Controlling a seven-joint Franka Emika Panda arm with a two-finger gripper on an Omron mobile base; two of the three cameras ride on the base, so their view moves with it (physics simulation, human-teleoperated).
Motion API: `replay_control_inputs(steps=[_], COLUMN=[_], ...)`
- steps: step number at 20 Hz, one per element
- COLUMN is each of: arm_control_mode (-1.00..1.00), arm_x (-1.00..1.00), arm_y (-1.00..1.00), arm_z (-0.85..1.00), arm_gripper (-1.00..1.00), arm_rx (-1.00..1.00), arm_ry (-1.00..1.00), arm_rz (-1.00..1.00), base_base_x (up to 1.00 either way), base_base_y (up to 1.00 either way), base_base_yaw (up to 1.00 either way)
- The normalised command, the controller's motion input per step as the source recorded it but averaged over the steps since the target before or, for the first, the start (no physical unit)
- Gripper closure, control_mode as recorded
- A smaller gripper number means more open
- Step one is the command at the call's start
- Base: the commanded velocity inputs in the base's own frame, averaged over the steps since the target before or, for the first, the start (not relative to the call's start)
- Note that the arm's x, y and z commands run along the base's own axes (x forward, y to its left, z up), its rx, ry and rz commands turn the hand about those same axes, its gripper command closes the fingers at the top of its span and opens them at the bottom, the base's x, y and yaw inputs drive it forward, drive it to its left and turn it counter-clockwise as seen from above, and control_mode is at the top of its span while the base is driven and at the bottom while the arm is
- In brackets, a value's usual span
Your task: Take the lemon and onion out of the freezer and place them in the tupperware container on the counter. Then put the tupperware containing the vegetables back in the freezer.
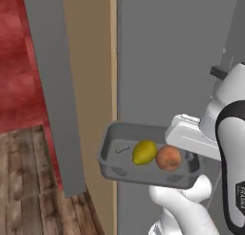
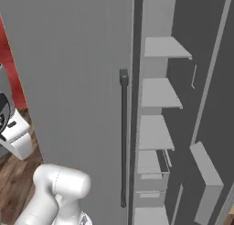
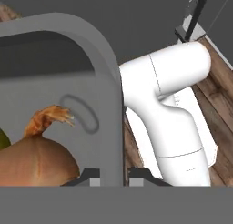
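With the gripper clamped on the rim of the tupperware container, lemon at nine o'clock of the onion, keep it level toward the freezer shelves.

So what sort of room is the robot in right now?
Most likely a home kitchen: a tall grey freezer with a bar handle and inner shelves, wood plank flooring, and a tupperware container holding a lemon and an onion.

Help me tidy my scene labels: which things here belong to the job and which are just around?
Job:
yellow oval lemon
orange-red round onion
dark grey rectangular tupperware tray
tall matte grey freezer
gripper

Around:
wooden floor
red wall
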Motion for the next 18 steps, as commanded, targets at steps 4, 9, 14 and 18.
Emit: replay_control_inputs(steps=[4, 9, 14, 18], arm_control_mode=[1.0, 1.0, 1.0, 1.0], arm_x=[0.0, 0.0, 0.0, 0.0], arm_y=[0.0, 0.0, 0.0, 0.0], arm_z=[0.0, 0.0, 0.0, 0.0], arm_gripper=[1.0, 1.0, 1.0, 1.0], arm_rx=[0.0, 0.0, 0.0, 0.0], arm_ry=[0.0, 0.0, 0.0, 0.0], arm_rz=[0.0, 0.0, 0.0, 0.0], base_base_x=[-0.1, -0.01, -0.36, -0.45], base_base_y=[-0.45, -0.24, -0.32, -0.72], base_base_yaw=[0.15, 0.2, 0.14, 0.08])
